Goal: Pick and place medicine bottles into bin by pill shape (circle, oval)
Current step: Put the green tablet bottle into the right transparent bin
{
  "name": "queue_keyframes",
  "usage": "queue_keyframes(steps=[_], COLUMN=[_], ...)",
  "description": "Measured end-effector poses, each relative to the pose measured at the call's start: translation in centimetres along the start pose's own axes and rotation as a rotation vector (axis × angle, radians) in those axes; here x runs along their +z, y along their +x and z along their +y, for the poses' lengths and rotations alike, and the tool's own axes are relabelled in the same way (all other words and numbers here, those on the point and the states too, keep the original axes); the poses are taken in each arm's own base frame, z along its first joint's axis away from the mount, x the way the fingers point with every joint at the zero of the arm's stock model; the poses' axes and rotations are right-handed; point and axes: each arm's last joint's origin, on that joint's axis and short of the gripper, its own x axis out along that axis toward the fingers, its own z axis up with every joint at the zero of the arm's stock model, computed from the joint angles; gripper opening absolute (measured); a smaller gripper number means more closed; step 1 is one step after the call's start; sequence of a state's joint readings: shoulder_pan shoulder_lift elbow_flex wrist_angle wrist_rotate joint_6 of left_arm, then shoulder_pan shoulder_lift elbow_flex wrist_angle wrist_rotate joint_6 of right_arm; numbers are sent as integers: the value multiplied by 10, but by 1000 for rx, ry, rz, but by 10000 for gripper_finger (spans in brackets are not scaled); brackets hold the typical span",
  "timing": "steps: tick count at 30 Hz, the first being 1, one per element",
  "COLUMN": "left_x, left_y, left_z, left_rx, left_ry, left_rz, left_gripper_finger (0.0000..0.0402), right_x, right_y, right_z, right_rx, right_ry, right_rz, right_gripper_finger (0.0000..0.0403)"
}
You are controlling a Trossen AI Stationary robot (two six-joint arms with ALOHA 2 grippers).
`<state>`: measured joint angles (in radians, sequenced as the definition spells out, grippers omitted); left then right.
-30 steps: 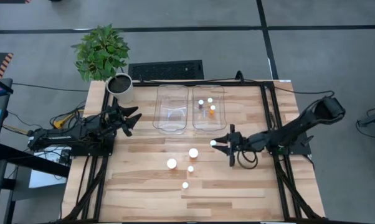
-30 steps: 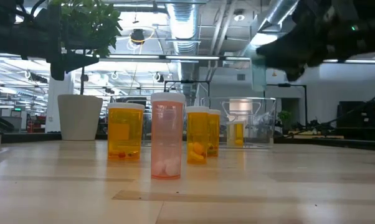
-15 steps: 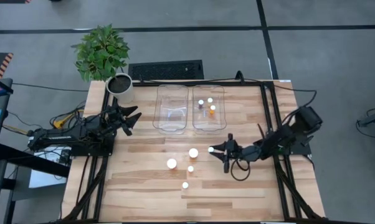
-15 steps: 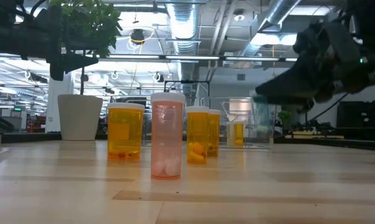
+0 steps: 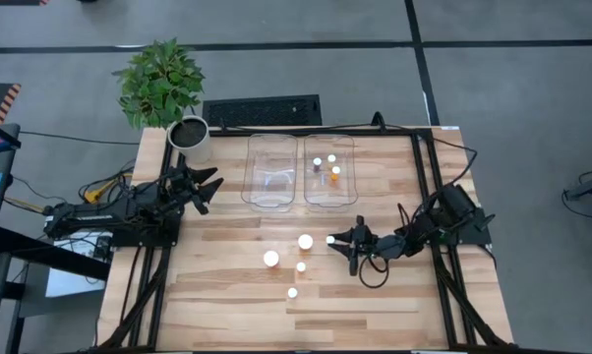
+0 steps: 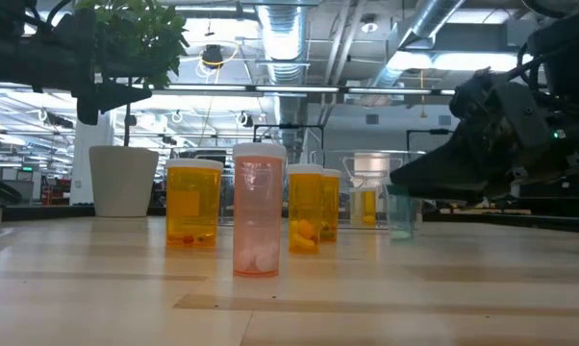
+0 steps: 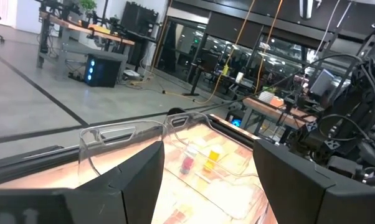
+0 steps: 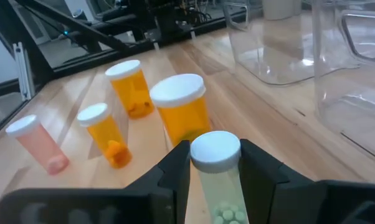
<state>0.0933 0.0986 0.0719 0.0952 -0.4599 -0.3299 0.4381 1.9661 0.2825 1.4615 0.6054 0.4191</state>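
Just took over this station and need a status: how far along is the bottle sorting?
Done: three bottles sit in the right-hand bin; the other bin looks empty. In hand: the right gripper is shut on a green bottle, low over the table. Left: four bottles stand on the table. The left gripper waits open.

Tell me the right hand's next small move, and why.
Probably setting the bottle down on the table: the right hand is shut on the green translucent white-capped bottle, low near the table, close to the wide orange bottle; the clear plastic bins stand farther back.
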Motion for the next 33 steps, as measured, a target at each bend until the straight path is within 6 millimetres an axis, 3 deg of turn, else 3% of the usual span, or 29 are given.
queue_keyframes(steps=[11, 25, 33], left_x=[0, 0, 0], left_y=[0, 0, 0], left_z=[0, 0, 0], left_rx=[0, 0, -1], left_ry=[0, 0, -4], left_rz=[0, 0, 0], left_gripper_finger=[240, 240, 240], right_x=[1, -1, 7], right_y=[1, -2, -3], right_z=[1, 5, 8], right_rx=[1, 24, 32], right_ry=[-10, -17, -72], right_rz=[4, 15, -7], right_gripper_finger=[129, 218, 229])
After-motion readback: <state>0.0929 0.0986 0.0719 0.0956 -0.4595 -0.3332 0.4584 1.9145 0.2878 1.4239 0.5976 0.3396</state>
